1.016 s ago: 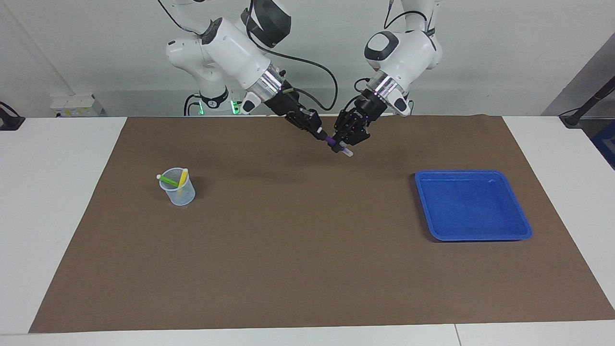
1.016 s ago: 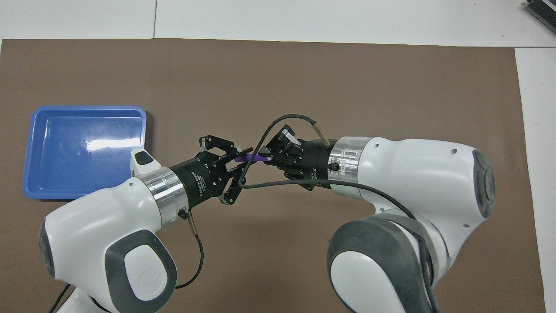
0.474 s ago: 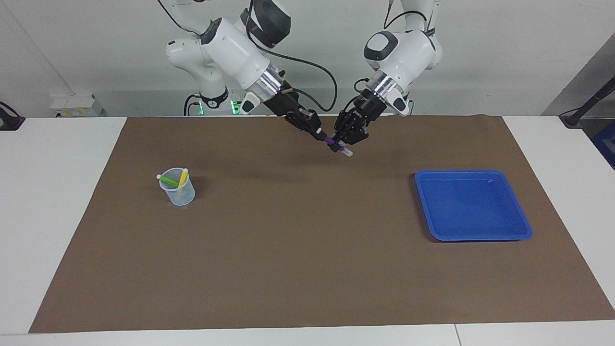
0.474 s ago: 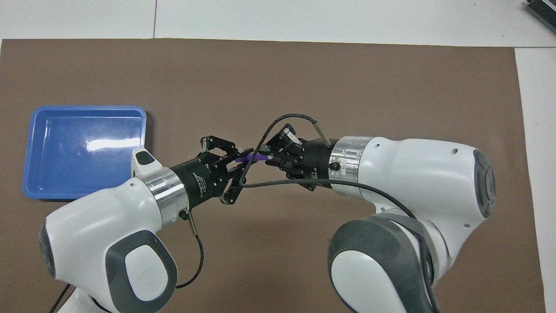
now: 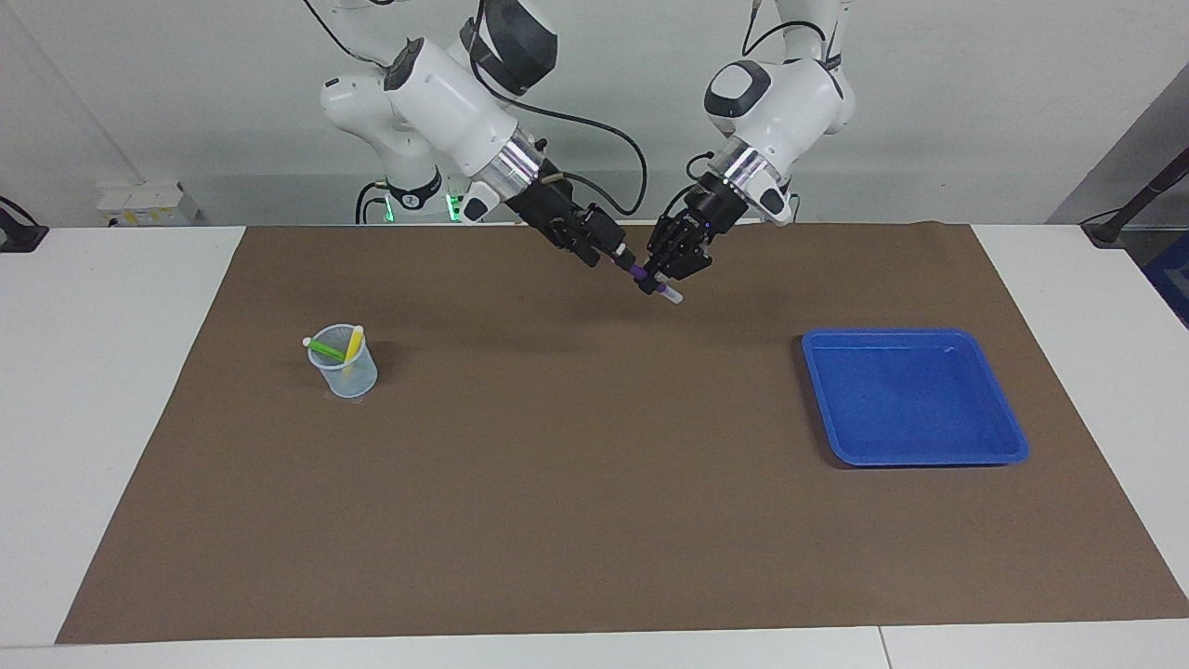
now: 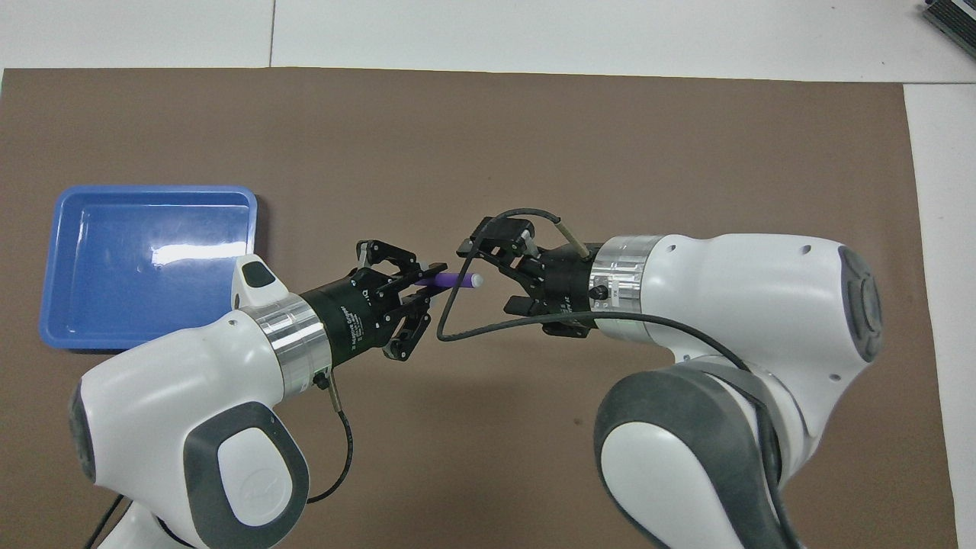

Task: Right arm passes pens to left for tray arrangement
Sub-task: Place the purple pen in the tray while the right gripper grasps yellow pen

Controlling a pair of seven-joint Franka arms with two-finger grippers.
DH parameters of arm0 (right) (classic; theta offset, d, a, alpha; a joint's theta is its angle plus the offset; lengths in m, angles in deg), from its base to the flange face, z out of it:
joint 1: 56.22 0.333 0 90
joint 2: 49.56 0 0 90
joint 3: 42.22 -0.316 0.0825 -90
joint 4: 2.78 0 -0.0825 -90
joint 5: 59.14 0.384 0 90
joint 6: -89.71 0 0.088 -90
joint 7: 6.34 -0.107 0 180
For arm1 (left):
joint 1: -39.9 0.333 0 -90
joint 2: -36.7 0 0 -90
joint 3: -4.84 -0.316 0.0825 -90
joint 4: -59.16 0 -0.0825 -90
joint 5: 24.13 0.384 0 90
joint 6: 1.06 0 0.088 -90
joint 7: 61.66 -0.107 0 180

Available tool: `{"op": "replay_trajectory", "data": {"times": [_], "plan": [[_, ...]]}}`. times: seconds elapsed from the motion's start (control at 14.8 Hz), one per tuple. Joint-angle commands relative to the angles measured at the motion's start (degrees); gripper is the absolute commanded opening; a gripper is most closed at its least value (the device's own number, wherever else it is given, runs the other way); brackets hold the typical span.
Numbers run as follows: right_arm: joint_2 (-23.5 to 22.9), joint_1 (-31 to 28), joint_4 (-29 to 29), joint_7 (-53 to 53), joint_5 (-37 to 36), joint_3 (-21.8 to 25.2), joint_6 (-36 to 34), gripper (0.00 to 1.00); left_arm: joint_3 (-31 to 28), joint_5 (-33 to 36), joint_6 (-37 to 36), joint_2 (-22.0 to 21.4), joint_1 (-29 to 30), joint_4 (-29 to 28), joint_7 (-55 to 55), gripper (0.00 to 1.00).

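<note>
My left gripper (image 5: 661,272) (image 6: 431,283) is shut on the purple pen (image 5: 654,283) (image 6: 451,280) and holds it in the air over the mat's middle, near the robots. The pen's pale tip points at my right gripper (image 5: 613,256) (image 6: 485,276), which is open, empty and a short gap away from the pen. The green pen (image 5: 325,350) and the yellow pen (image 5: 353,347) stand in a pale see-through plastic cup (image 5: 346,372) toward the right arm's end; the right arm hides them in the overhead view. The blue tray (image 5: 915,395) (image 6: 149,263) lies empty toward the left arm's end.
A brown mat (image 5: 594,502) (image 6: 534,137) covers most of the white table (image 5: 111,390). A dark object (image 6: 953,19) lies at the table's corner farthest from the robots, at the right arm's end.
My right gripper has opened, let go of the purple pen and drawn back toward its own side. My left gripper keeps hold of the pen and has barely moved.
</note>
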State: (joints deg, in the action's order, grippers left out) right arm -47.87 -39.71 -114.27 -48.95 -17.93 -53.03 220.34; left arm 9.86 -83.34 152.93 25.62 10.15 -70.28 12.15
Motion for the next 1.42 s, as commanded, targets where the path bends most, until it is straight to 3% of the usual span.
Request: {"op": "replay_trajectory", "data": {"times": [0.0,0.27,0.61,0.88,1.08,1.29,1.36], "plan": [[1.74,-6.38,-1.01,12.41,-5.07,-0.09,-9.04,1.0,-0.71,1.97,-8.05,-0.79,2.75,-0.37,-12.68,0.0],[2.79,-12.64,-1.09,29.31,-14.9,-0.09,-19.6,1.0,-0.71,23.91,-25.9,-1.4,9.0,1.56,-28.16,0.0],[4.37,-15.01,-2.49,50.02,-32.74,-0.18,-26.56,1.0,-0.88,41.77,-36.46,-1.76,13.04,2.96,-42.4,0.0],[6.83,-19.49,-8.47,67.46,-36.63,-0.18,-25.16,1.0,-0.89,51.09,-40.78,-1.76,19.01,3.58,-56.54,0.0],[7.01,-22.39,-11.98,68.8,-38.92,-0.18,-20.78,1.0,-0.89,56.03,-40.53,-0.97,23.76,3.58,-66.83,0.0],[6.22,-25.21,-13.84,68.8,-39.98,-0.27,-17.34,1.0,-0.89,56.74,-39.04,1.05,28.68,3.67,-74.93,0.0],[5.96,-25.13,-14.8,68.28,-39.98,-0.27,-17.08,0.87,-0.89,57.27,-37.64,2.01,29.92,3.67,-76.26,0.0]]}}
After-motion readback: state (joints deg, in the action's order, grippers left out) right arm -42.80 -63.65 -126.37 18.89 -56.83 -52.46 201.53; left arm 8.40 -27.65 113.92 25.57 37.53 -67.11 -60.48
